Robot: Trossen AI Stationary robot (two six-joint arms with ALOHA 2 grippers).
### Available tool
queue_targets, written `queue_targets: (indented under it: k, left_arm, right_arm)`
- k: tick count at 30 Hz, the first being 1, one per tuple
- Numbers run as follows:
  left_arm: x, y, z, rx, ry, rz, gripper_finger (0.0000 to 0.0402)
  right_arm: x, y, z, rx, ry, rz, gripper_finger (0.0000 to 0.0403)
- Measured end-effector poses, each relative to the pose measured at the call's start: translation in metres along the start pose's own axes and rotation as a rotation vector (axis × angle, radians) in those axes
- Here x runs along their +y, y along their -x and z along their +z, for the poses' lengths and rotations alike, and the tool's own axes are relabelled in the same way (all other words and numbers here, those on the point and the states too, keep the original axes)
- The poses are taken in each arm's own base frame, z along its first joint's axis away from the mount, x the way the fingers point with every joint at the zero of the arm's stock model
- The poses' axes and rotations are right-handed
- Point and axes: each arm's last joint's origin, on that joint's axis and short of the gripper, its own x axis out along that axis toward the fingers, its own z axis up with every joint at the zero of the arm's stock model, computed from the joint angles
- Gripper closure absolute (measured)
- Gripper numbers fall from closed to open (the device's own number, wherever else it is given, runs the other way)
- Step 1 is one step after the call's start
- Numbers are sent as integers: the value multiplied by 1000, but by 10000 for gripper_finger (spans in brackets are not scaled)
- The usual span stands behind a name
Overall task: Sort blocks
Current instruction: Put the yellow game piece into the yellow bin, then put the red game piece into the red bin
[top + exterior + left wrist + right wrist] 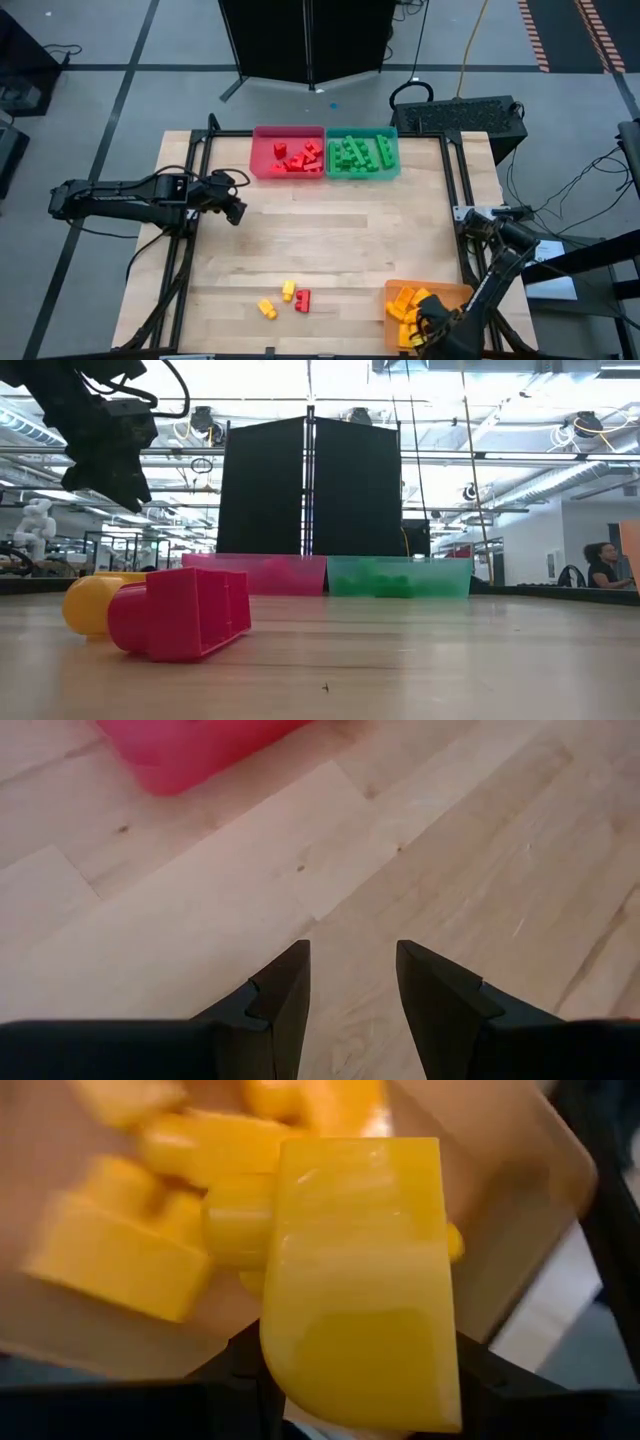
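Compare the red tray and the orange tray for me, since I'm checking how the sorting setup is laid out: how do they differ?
The red tray sits at the table's far edge, touching the green tray; the orange tray sits alone at the near right corner. The red tray holds red blocks; the orange tray holds yellow blocks. The right claw holds a yellow block over the orange tray; no claw is at the red tray. Both are shallow rectangular trays.

I'm looking down on a pale wooden table (330,240). At its twelve o'clock edge a red tray (262,160) and a teal tray (394,152) sit touching, side by side. An orange tray (395,290) rests at five o'clock. Around six o'clock two yellow blocks (267,309) and a red block (302,299) lie loose on the wood.
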Motion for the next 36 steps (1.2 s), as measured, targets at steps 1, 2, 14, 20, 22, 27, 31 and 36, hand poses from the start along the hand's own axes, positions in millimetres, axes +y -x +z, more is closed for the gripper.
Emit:
queue_targets:
  k: [1, 2, 14, 20, 22, 27, 31, 36]
  left_arm:
    - [0, 0, 0, -5, 0, 4, 249]
    - [0, 0, 0, -9, 1, 8, 249]
    - [0, 0, 1, -20, 2, 6, 249]
    - [0, 0, 1, -21, 1, 6, 249]
    - [0, 0, 1, -20, 1, 7, 249]
    - [0, 0, 1, -20, 1, 7, 249]
    - [0, 0, 1, -21, 2, 7, 249]
    - [0, 0, 1, -20, 2, 6, 249]
  right_arm:
    - [-3, -6, -1, 19, -24, -16, 255]
    - [-3, -13, -1, 39, -45, -36, 255]
    - [2, -22, 38, 139, -42, -116, 32]
    - [11, -7, 52, 240, 175, -64, 58]
    - [14, 5, 56, 210, 204, -22, 76]
    - [21, 56, 67, -16, 226, 197, 97]
    - [32, 109, 90, -381, 179, 522, 99]
    - [44, 154, 126, -771, 173, 721, 99]
